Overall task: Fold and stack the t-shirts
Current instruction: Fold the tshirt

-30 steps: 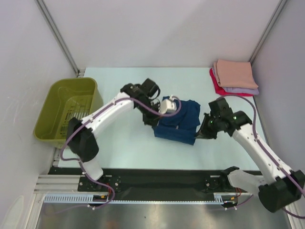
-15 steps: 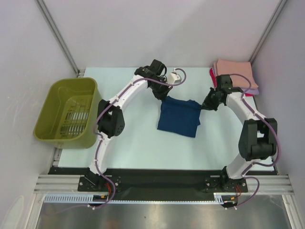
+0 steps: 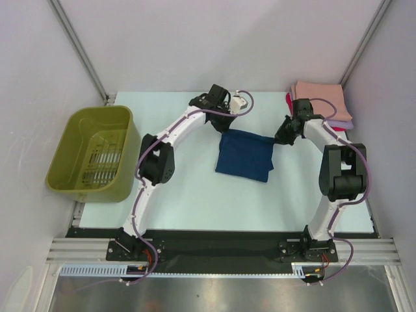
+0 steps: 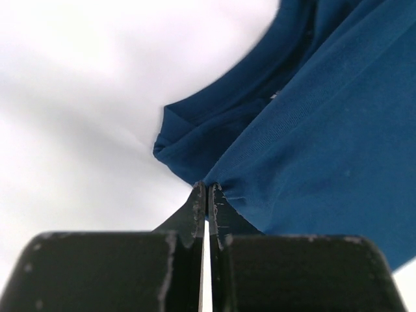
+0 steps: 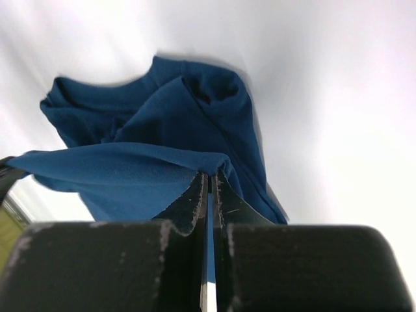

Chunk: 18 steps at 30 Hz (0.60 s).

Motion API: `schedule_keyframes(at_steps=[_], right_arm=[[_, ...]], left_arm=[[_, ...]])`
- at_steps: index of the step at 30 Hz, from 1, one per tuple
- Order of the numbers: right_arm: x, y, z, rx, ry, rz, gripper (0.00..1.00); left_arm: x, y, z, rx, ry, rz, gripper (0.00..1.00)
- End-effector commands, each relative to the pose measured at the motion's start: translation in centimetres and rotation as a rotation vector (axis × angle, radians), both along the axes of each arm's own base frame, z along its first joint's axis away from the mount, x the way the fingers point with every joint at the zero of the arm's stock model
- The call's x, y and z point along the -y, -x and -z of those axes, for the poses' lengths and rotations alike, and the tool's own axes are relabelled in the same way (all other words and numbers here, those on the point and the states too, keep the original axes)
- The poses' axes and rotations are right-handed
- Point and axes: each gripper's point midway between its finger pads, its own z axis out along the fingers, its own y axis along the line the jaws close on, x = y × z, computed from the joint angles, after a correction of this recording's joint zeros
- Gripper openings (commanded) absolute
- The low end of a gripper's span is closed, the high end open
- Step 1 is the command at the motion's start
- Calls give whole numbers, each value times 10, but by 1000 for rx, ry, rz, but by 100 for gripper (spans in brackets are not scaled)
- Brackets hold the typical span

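Since 1 s ago the navy t-shirt (image 3: 244, 155) sits farther toward 12 o'clock, flatter, squarer. The left gripper (image 3: 223, 131) and right gripper (image 3: 278, 139), then at its 9 and 3 o'clock sides, now pinch its 12 o'clock corners, arms stretched out.

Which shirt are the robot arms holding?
The dark blue shirt in the middle, pinched in both arms' jaws. The peach shirt, purple shirt and red shirt sit stacked in the far corner.

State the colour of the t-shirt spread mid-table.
Navy blue; the t-shirt shows best in the top external view.
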Motion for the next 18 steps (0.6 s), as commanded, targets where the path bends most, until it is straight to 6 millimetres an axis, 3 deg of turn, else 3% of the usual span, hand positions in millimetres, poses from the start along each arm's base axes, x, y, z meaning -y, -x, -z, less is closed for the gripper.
schedule_keyframes(at_steps=[1, 3, 5, 6, 7, 8, 9, 13, 14, 15, 17, 18], right_arm=[[22, -30, -4, 65, 55, 77, 0], [20, -36, -1, 71, 42, 74, 0], [18, -45, 5, 81, 33, 69, 14], [19, -49, 7, 87, 33, 65, 37], [21, -54, 8, 97, 42, 64, 47], [24, -60, 7, 98, 57, 68, 53], [29, -61, 5, 90, 77, 77, 54], [42, -58, -32, 158, 169, 61, 55], [41, -50, -31, 162, 175, 48, 55], [38, -43, -45, 199, 179, 32, 55], [26, -30, -44, 203, 162, -9, 59], [23, -17, -31, 169, 148, -23, 65]], left_arm=[[-18, -33, -6, 74, -13, -108, 0], [-19, -37, -3, 84, -19, -123, 0], [-19, -44, -3, 106, -16, -139, 8], [-18, -46, -4, 119, -17, -147, 26], [-21, -52, -3, 137, -26, -164, 37], [-22, -54, -6, 148, -26, -174, 51], [-23, -56, -7, 155, -31, -179, 55], [-32, -50, -31, 174, -33, -195, 58], [-32, -37, -39, 158, -10, -178, 58], [-31, -30, -39, 144, 6, -164, 59], [-27, -11, -38, 107, 55, -118, 59], [-25, -6, -36, 88, 64, -121, 59]])
